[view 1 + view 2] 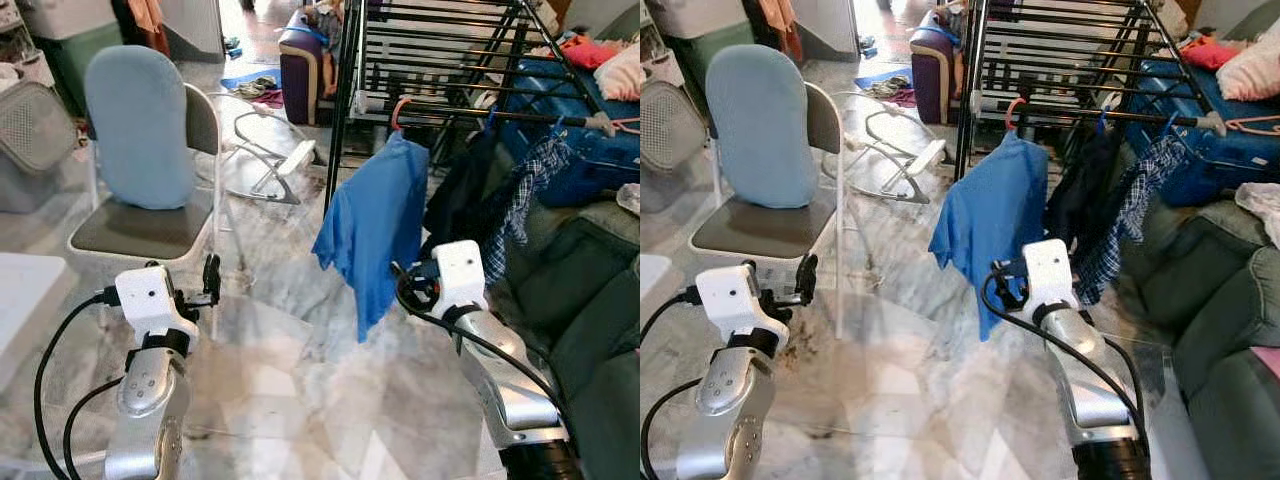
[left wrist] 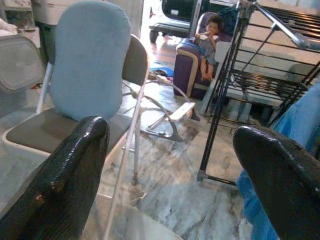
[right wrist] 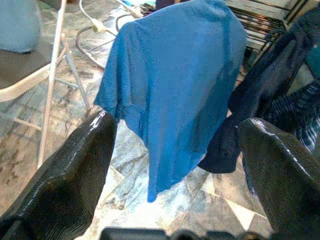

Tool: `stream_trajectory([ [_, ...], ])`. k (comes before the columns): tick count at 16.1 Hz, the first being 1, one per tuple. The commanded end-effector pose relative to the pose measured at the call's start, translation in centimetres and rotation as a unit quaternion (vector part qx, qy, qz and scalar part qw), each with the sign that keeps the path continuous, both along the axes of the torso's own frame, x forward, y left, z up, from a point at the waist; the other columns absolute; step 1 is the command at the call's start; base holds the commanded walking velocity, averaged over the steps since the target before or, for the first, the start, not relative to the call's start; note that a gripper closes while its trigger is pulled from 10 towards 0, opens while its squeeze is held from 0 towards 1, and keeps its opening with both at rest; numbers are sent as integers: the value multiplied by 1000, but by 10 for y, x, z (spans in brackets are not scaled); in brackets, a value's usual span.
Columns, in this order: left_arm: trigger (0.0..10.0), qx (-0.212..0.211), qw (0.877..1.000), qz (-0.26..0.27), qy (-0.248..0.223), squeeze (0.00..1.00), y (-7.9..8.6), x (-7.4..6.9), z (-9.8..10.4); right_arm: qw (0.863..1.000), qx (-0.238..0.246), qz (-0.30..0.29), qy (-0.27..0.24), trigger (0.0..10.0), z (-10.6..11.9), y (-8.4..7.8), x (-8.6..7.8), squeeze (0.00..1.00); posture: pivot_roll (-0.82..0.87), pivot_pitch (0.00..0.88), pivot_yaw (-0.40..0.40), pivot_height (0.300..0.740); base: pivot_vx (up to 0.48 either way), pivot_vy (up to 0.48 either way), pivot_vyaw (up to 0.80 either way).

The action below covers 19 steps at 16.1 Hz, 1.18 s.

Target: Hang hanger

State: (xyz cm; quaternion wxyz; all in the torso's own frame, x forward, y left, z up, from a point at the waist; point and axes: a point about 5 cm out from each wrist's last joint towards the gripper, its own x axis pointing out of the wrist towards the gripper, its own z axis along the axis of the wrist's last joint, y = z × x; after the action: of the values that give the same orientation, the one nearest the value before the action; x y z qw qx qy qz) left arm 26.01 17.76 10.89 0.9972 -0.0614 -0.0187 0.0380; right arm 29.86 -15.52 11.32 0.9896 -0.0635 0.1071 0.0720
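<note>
Two tools are up in front of the robot, and both have their black fingers spread wide with nothing in them. The blue shirt (image 1: 372, 228) hangs on a pink hanger (image 1: 396, 108), hooked on the bar of the black drying rack (image 1: 350, 90). The right tool (image 3: 175, 165) points at the shirt from close by, and the left tool (image 2: 170, 180) points toward the folding chair (image 1: 150, 160).

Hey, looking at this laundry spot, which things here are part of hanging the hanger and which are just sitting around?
Part of the job:
- blue shirt on its pink hanger
- drying rack
- right gripper, open, facing the shirt
- left gripper, open, holding nothing

Just lying about:
- folding chair with blue cushion
- dark garment
- plaid shirt
- sofa
</note>
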Motion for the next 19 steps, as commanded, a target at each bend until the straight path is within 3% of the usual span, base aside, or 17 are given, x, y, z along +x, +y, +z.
stream_trajectory([
  [1, 10000, -2, 1000, -12, 1, 0, -4, -1, 1, 1000, 1, -14, -6, 10000, 1, -7, -2, 0, -101, 0, 3, 740, 0, 0, 0],
  [4, 10000, -6, 1000, -24, 11, 0, -7, -2, -2, 999, 4, -34, 0, 10000, -1, -19, -8, 0, -108, 0, 21, 740, 0, 0, 0],
  [7, 10000, -9, 999, -31, 7, 0, -8, -3, -1, 999, 6, -40, -6, 10000, 1, -21, -7, 0, -115, 0, 26, 740, 0, 0, -665],
  [12, 10000, -16, 999, -37, 12, 0, -11, -7, -3, 999, 1, -37, -13, 10000, 4, -20, -8, 0, -117, 22, 32, 740, 297, 0, 0],
  [19, 10000, -15, 999, -45, 19, 0, -12, -10, -4, 999, -6, -42, -12, 10000, 5, -23, -13, 0, -127, 59, 32, 740, 363, 310, 0],
])
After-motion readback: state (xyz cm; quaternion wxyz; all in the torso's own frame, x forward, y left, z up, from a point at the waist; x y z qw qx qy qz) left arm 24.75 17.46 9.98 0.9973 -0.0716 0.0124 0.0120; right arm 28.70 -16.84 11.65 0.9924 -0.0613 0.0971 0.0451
